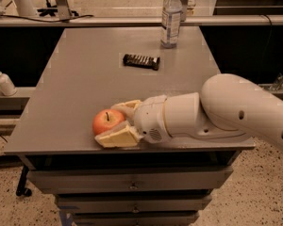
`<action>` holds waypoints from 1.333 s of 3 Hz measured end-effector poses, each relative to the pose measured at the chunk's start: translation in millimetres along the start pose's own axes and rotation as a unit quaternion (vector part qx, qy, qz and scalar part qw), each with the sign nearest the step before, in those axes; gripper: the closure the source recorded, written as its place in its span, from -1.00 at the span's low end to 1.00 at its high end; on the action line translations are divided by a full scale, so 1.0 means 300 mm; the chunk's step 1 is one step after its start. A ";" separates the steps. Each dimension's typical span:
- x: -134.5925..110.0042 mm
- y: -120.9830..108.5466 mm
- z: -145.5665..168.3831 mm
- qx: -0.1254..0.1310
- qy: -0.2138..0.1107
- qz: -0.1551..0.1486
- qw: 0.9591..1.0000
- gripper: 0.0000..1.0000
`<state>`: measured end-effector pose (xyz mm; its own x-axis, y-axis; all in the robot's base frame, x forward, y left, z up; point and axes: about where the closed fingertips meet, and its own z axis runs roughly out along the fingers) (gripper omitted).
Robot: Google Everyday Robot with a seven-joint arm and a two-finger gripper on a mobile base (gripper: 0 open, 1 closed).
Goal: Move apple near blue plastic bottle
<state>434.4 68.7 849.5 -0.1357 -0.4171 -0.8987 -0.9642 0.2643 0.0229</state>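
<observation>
- My two-finger gripper (111, 125) lies low near the front edge of the grey table (75, 69). Its fingers are spread apart, not yet clamped.
- The round red-orange apple (106, 121) sits between them, on the tabletop.
- The tall clear plastic bottle with a white cap (171, 18) stands upright at the far edge, well apart. I judge the carry runs diagonally, back and to the right.

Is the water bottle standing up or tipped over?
Standing up. The blue plastic bottle sits on its base at the table's far edge, cap on top. The gripper is by the apple.
</observation>
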 end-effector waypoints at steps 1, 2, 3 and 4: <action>-0.010 -0.048 -0.032 0.013 0.009 -0.014 1.000 0.74; -0.057 -0.194 -0.142 0.051 0.029 -0.045 0.997 1.00; -0.075 -0.258 -0.201 0.075 0.036 -0.060 0.995 1.00; -0.076 -0.258 -0.201 0.074 0.036 -0.061 0.995 1.00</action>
<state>498.3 5.4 894.5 -0.0415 -0.5128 -0.8575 -0.9307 0.3321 -0.1536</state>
